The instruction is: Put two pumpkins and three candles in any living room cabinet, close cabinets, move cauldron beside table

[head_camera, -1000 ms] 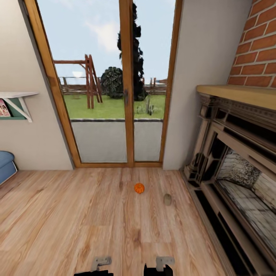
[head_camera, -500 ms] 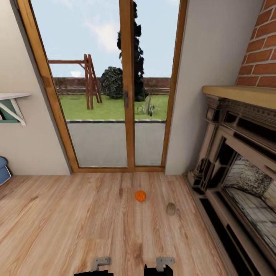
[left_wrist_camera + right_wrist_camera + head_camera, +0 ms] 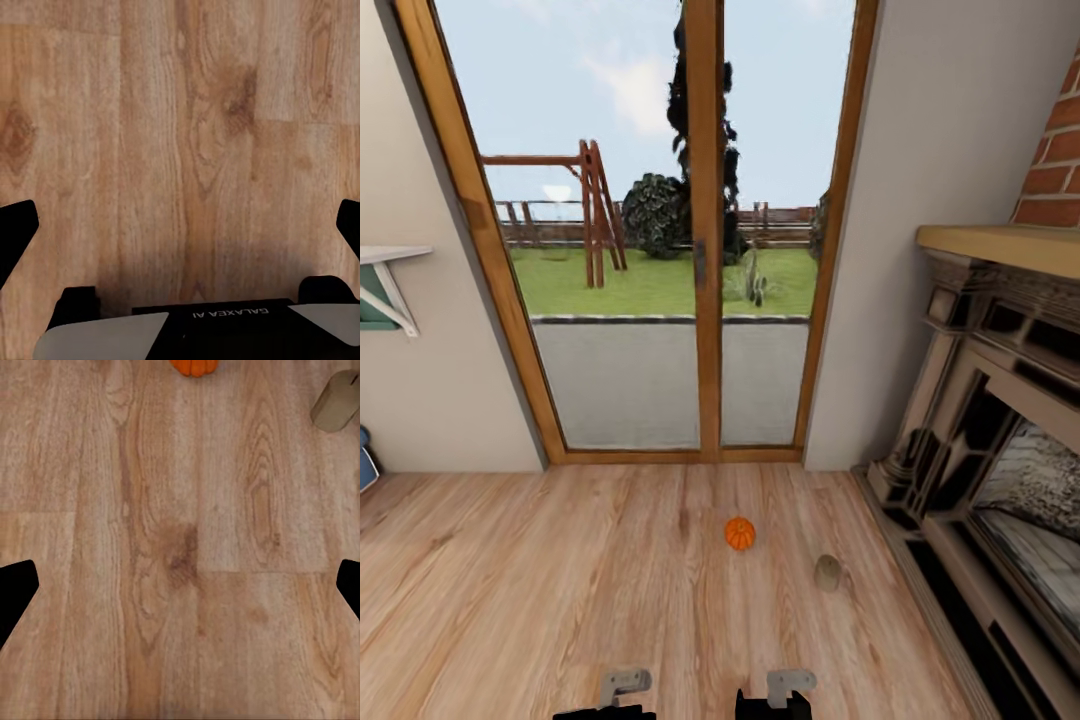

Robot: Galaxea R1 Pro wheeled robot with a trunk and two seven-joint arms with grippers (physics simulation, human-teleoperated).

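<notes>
One small orange pumpkin [image 3: 739, 533] lies on the wooden floor in front of the glass door, and its edge shows in the right wrist view [image 3: 195, 366]. A stubby grey-beige candle [image 3: 827, 572] stands a little right of it and nearer to me, also seen by the right wrist camera [image 3: 336, 401]. My right gripper [image 3: 180, 589] hangs open above bare floor, short of both. My left gripper [image 3: 180, 232] is open too, over bare planks with nothing between its fingers. The cabinet, cauldron and table are out of view.
An ornate beige fireplace [image 3: 1000, 420] with a wooden mantel runs along the right side. A wood-framed glass door [image 3: 705, 250] closes off the far end. A white wall shelf [image 3: 385, 275] hangs at the left.
The whole view has shifted as the camera moved forward: pumpkin and candle now sit lower and nearer in the picture, and the fireplace has slid right. Both lie where they were.
</notes>
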